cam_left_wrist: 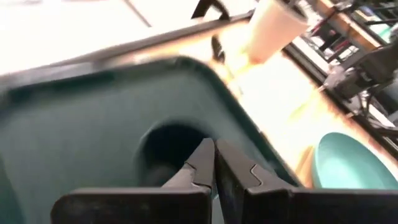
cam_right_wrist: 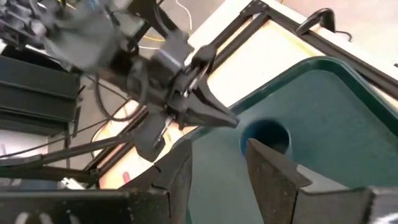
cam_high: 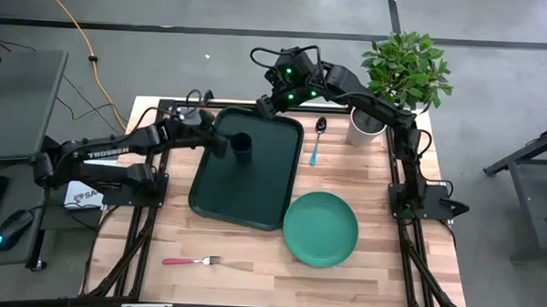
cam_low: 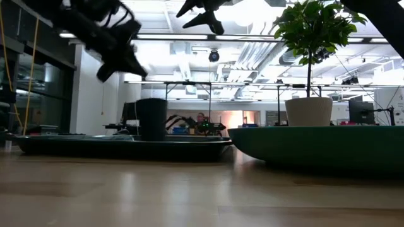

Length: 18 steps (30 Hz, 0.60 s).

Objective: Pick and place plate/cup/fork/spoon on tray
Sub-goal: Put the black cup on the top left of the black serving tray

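The dark cup (cam_high: pixel 241 145) stands upright on the far part of the dark green tray (cam_high: pixel 209 183). My left gripper (cam_high: pixel 224 144) is shut and empty. It hangs just left of the cup and above it (cam_low: pixel 129 66), and its wrist view shows the cup (cam_left_wrist: pixel 165 149) below its fingertips. My right gripper (cam_high: pixel 261 106) is open and empty, high over the tray's far rim (cam_right_wrist: pixel 217 168). The teal plate (cam_high: pixel 320 228) lies on the table at the tray's near right corner. The pink-handled fork (cam_high: pixel 189 260) lies near the front edge. The blue-handled spoon (cam_high: pixel 317 137) lies right of the tray.
A white pot with a green plant (cam_high: pixel 367 125) stands at the table's far right, just beyond the spoon. A dark frame rail runs along the table's far edge behind the tray. Bare wood lies between the fork and the plate.
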### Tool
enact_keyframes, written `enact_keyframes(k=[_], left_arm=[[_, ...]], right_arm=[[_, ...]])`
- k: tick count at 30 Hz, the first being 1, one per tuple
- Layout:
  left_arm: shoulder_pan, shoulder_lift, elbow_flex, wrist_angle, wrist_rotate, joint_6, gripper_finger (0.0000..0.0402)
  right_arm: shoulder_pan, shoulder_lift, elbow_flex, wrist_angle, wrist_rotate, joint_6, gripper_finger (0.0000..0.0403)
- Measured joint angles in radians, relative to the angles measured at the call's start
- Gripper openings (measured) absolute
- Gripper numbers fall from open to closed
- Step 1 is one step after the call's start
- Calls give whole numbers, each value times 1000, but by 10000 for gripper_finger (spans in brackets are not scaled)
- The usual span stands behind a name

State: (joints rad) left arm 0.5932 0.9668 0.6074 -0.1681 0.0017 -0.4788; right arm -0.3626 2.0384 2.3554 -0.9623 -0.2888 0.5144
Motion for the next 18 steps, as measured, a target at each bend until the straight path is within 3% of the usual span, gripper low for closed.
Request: enact_keyframes(k=[6,12,18], left_arm=[[45,97,197,-152,38,198,26],[126,280,338,-320,155,303,119],[201,453,404,-449,200,336,194]], right_arm=[[0,-35,-1,-21,-3,-24,140],[0,-96,0,-66,61,-49,140],[9,-134,0,-131,96,-53,140]])
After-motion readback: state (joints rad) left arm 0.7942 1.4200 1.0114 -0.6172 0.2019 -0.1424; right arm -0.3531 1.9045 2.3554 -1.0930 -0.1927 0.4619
